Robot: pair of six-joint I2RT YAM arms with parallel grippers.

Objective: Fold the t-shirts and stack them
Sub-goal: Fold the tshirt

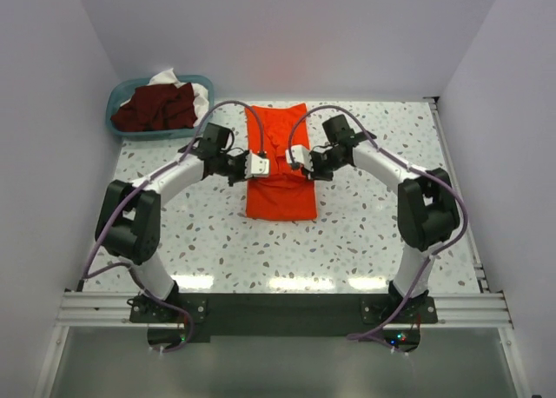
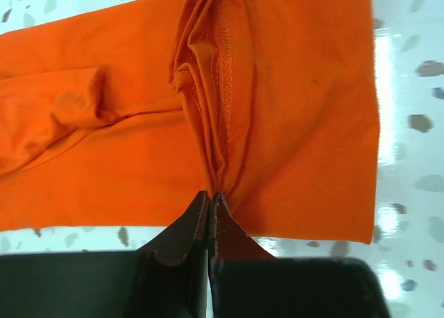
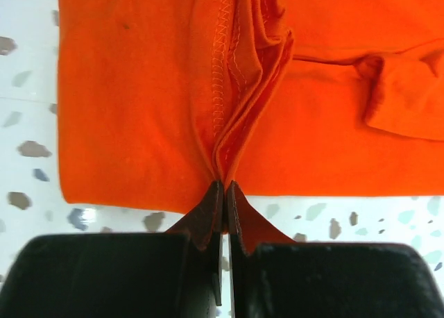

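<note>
A bright orange-red t-shirt (image 1: 280,163) lies as a long folded strip in the middle of the table. My left gripper (image 1: 258,165) is shut on a pinched fold of its left edge (image 2: 215,158). On the opposite edge, my right gripper (image 1: 298,157) is shut on a matching fold of the cloth (image 3: 232,134). Both pinches pull the layers up into ridges with hem stitching showing. Dark maroon t-shirts (image 1: 158,107) and some white cloth (image 1: 174,78) sit heaped in the basket at the back left.
A teal plastic basket (image 1: 116,120) stands at the table's back left corner. The speckled tabletop (image 1: 365,233) ends at white walls on the left, right and back. The arm bases are mounted on the near rail (image 1: 278,309).
</note>
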